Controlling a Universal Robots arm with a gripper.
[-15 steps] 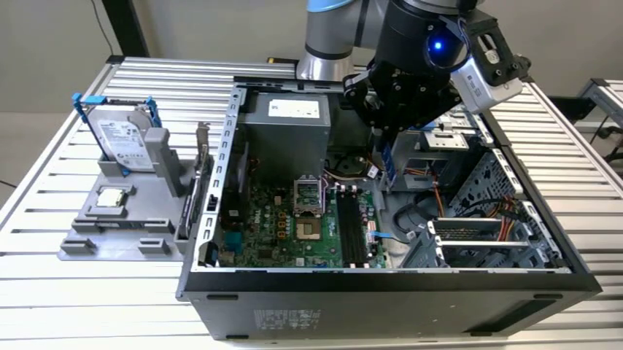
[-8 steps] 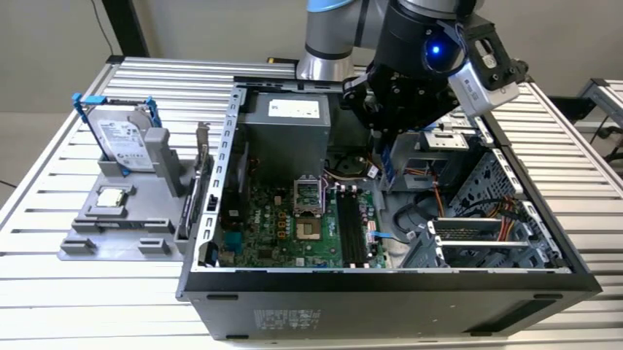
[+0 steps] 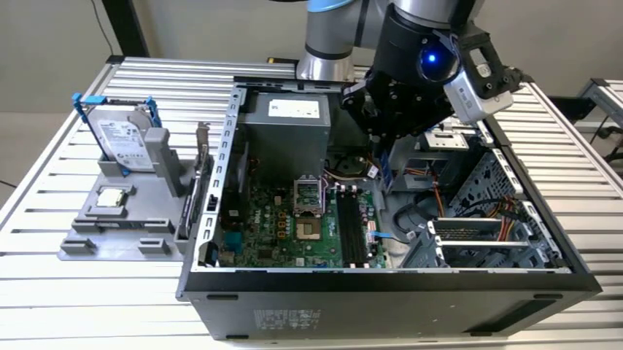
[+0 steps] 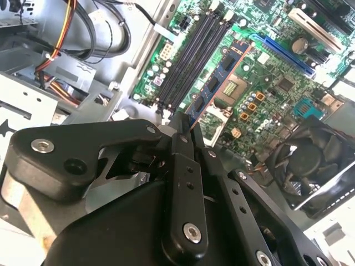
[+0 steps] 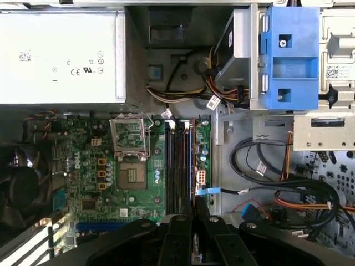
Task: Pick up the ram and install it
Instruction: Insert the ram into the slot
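Note:
My gripper (image 3: 386, 144) hangs inside the open computer case (image 3: 209, 219), shut on the ram (image 3: 387, 166), a thin blue stick held on edge. In the second wrist view the ram (image 4: 219, 80) with its dark chips reaches out from the black fingers (image 4: 180, 149) over the green motherboard (image 4: 277, 72). In the first wrist view the ram (image 5: 192, 160) shows edge-on, in line with the black memory slots (image 5: 177, 166) and just beside them. The slots (image 3: 351, 226) lie below and nearer than the gripper in the exterior view. The ram is above the board, not seated.
A grey power supply (image 3: 282, 131) fills the case's far left corner. The CPU socket (image 3: 306, 197) lies beside the slots, with cables (image 3: 457, 204) and a drive cage (image 5: 291, 55) on the other side. Outside, a hard drive (image 3: 122, 142) stands on a grey stand, beside an upright card (image 3: 200, 171).

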